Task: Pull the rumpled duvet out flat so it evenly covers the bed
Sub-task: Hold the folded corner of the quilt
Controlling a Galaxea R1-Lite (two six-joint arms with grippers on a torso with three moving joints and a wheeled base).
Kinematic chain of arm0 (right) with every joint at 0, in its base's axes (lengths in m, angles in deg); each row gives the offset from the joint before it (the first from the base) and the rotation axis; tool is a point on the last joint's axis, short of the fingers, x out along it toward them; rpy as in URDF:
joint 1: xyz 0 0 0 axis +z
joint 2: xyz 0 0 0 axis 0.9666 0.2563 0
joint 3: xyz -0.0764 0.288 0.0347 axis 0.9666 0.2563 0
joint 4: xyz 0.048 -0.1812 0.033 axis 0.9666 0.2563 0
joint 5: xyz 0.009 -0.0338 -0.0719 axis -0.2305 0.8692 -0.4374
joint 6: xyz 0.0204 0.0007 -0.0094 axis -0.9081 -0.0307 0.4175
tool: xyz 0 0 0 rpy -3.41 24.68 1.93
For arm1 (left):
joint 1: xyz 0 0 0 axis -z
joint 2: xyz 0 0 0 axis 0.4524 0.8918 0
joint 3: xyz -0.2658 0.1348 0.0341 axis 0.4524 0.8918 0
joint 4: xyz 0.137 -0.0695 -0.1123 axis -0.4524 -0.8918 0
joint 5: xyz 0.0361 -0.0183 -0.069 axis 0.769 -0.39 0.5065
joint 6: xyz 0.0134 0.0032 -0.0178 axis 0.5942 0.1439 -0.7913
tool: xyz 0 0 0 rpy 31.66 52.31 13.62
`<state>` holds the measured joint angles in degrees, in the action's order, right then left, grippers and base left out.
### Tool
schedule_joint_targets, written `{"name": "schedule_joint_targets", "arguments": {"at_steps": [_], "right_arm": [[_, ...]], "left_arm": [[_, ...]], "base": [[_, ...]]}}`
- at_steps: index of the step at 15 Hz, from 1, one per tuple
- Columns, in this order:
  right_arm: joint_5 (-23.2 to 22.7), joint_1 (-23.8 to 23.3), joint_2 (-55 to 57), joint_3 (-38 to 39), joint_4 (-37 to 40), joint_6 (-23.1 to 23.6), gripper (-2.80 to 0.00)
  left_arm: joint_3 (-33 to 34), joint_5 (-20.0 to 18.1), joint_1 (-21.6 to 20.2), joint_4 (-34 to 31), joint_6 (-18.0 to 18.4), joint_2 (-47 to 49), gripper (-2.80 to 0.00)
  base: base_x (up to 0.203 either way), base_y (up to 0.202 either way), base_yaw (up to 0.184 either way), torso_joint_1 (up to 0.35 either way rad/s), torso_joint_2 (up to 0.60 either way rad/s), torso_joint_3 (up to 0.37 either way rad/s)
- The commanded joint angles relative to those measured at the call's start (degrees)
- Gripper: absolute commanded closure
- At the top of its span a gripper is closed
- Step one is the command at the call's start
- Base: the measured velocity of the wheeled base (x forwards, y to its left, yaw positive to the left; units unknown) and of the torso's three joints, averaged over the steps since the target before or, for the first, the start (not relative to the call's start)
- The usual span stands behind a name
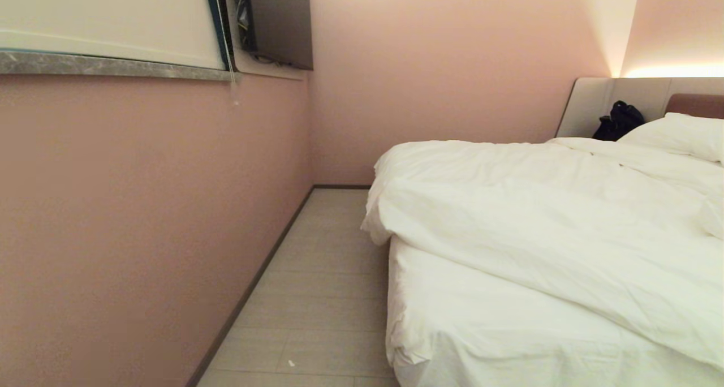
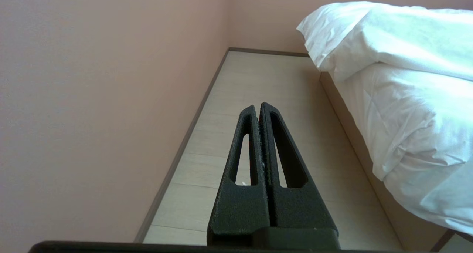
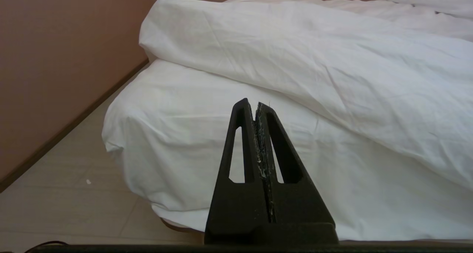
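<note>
Honestly nothing's been done on this one yet, as far as I can tell. The duvet [image 1: 543, 206] is bunched toward the far side of the bed [image 1: 481, 342], with its lower edge running slantwise across the mattress, so the whole foot corner nearest the robot is just bare sheet [image 1: 452, 313]. One corner of the duvet droops off the side next to the floor [image 1: 328, 274], up by the pink wall [image 1: 141, 217]. There's a pillow [image 1: 679, 135] at the headboard and some dark bag-looking thing [image 1: 619, 121] beside it, can't tell what exactly. So what's left is basically everything: get hold of that slanted lower edge, drag it over to the near side, then even it out side to side. Neither arm shows up in the head view. The left gripper [image 2: 260, 107] has its fingers pressed together with nothing between them, pointing along the strip of floor, and the bed edge and hanging duvet corner sit off to one side of the fingertips, well apart. The right gripper [image 3: 255, 104] is the same deal, fingers closed up tight and empty, aimed at the bare corner of the mattress; the duvet edge lies beyond the tips and higher, not touching. My guess is the right one is better placed to go for it first.
</note>
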<state>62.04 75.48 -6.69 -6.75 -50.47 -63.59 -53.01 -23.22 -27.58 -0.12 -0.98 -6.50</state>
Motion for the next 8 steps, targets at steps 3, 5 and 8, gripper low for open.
{"name": "schedule_joint_targets", "arguments": {"at_steps": [3, 5, 8], "right_arm": [[-0.06, 0.02, 0.05, 0.0, -0.03, 0.02, 0.0], [0.03, 0.02, 0.05, 0.0, -0.03, 0.02, 0.0], [-0.04, 0.02, 0.05, 0.0, -0.03, 0.02, 0.0]], "left_arm": [[0.0, -0.01, 0.07, -0.02, 0.05, -0.02, 0.0], [0.0, -0.01, -0.02, -0.02, 0.05, -0.02, 0.0], [0.0, -0.01, -0.02, -0.02, 0.04, -0.02, 0.0]], "base": [[0.0, 0.0, 0.0, 0.0, 0.0, 0.0], [0.0, 0.0, 0.0, 0.0, 0.0, 0.0], [0.0, 0.0, 0.0, 0.0, 0.0, 0.0]]}}
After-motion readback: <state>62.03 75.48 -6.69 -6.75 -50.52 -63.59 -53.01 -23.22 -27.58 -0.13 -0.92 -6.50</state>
